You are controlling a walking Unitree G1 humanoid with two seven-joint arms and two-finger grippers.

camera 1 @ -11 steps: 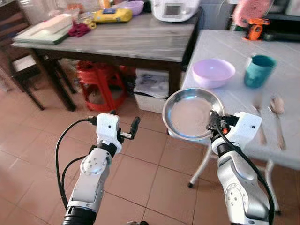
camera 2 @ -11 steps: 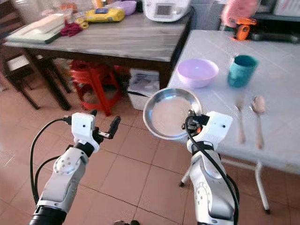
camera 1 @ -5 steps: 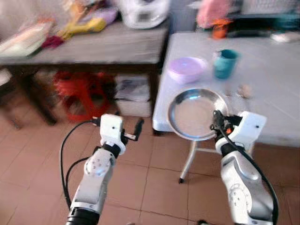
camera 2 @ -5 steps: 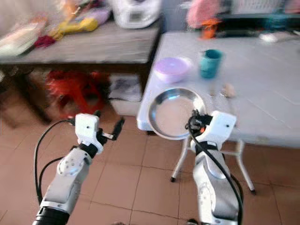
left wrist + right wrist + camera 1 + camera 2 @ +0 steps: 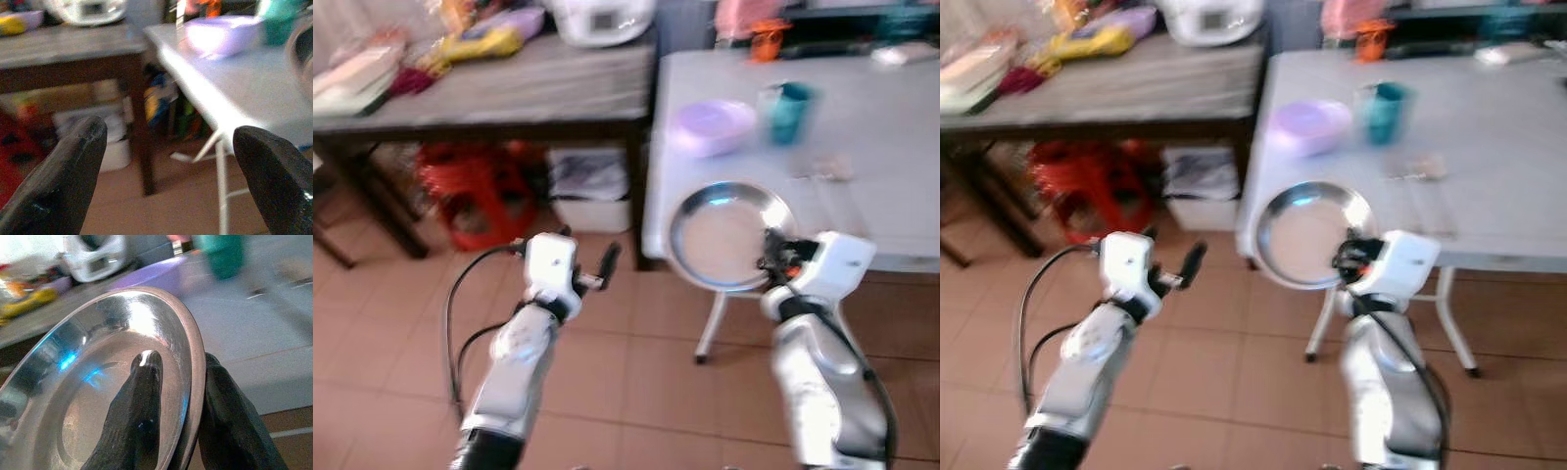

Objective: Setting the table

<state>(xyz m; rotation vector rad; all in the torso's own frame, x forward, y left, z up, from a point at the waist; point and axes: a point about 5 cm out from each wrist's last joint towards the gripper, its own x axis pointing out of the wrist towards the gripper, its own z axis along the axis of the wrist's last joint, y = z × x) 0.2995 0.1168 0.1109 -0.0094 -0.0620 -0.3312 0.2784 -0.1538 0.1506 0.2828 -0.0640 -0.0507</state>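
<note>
Steel plate, round and shallow, sits clamped by its near rim in the right gripper: one black finger lies inside the dish, the other behind the rim, so the jaws are closed on it with only the rim's thickness between them. Against the pictures of a second ago, the whole scene has slid and softened into blur, which I read as the robot walking and turning, not as any movement of the things. The white surface now stands more squarely ahead, and the plate, carried tilted with its face toward the robot, overlaps the surface's near edge in the head views; whether it is already over the top or just short of it cannot be told. On the surface stand a lilac bowl and, just beside it, a teal cup; the cutlery nearer the front edge is too blurred to identify. The left gripper is held out in front over the tiled floor, its jaws spread wide with nothing between them. My judgement: the approach is nearly finished and the setting-down not yet begun; the plate will need levelling and carrying forward onto the bare stretch in front of the bowl. The rim-only grip is a risk if the walk jolts.
</note>
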